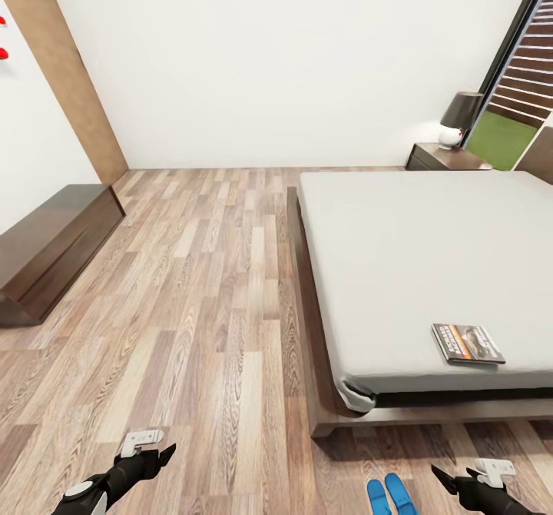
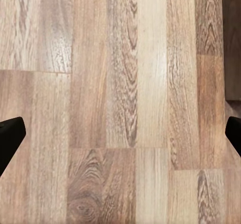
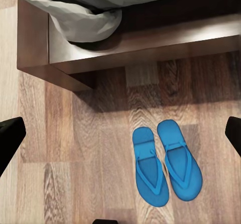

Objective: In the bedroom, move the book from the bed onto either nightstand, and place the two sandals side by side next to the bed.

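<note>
The book (image 1: 468, 343), dark-covered with an orange picture, lies flat on the pale grey mattress of the bed (image 1: 415, 254), near its front edge. Beyond the bed's far corner stands a nightstand (image 1: 444, 158). The two sandals (image 1: 392, 494), bright blue, lie side by side on the floor just off the bed's wooden frame (image 3: 130, 43); a narrow gap separates them (image 3: 178, 159). My right gripper (image 3: 120, 138) hovers open over the floor beside them, holding nothing. My left gripper (image 2: 120, 138) is open above bare planks, also seen low in the head view (image 1: 160, 455).
A lamp (image 1: 459, 119) with a dark shade stands on the nightstand. A long dark brown bench (image 1: 54, 246) runs along the left wall. Wide wood-plank floor (image 1: 215, 307) lies between bench and bed. A dark-framed window (image 1: 522, 77) is at the far right.
</note>
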`<state>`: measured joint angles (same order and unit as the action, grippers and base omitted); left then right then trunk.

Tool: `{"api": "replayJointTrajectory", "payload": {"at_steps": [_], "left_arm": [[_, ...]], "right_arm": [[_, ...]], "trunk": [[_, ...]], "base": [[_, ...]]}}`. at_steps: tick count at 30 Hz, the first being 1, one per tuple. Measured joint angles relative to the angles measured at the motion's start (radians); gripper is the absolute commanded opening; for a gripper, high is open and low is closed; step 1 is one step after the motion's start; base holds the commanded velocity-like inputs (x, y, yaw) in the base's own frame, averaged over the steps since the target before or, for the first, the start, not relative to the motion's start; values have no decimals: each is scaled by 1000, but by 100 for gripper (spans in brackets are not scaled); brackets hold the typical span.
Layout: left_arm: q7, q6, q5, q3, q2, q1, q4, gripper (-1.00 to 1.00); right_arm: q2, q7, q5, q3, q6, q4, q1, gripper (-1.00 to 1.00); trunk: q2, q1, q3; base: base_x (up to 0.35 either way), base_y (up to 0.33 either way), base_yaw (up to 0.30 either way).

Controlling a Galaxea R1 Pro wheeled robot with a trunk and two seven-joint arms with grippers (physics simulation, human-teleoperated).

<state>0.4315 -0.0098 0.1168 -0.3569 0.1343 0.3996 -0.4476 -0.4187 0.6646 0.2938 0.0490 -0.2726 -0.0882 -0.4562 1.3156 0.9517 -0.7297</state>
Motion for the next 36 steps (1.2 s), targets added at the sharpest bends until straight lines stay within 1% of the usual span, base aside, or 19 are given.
{"api": "replayJointTrajectory", "payload": {"at_steps": [16, 36], "left_arm": [[0, 0, 0, 0, 0, 0, 0, 100], [0, 0, 0, 0, 0, 0, 0, 100]], "right_arm": [[0, 0, 0, 0, 0, 0, 0, 100], [0, 0, 0, 0, 0, 0, 0, 100]], "trunk": [[0, 0, 1], [0, 0, 31]], "base": [[-4, 0, 0], [0, 0, 0]]}}
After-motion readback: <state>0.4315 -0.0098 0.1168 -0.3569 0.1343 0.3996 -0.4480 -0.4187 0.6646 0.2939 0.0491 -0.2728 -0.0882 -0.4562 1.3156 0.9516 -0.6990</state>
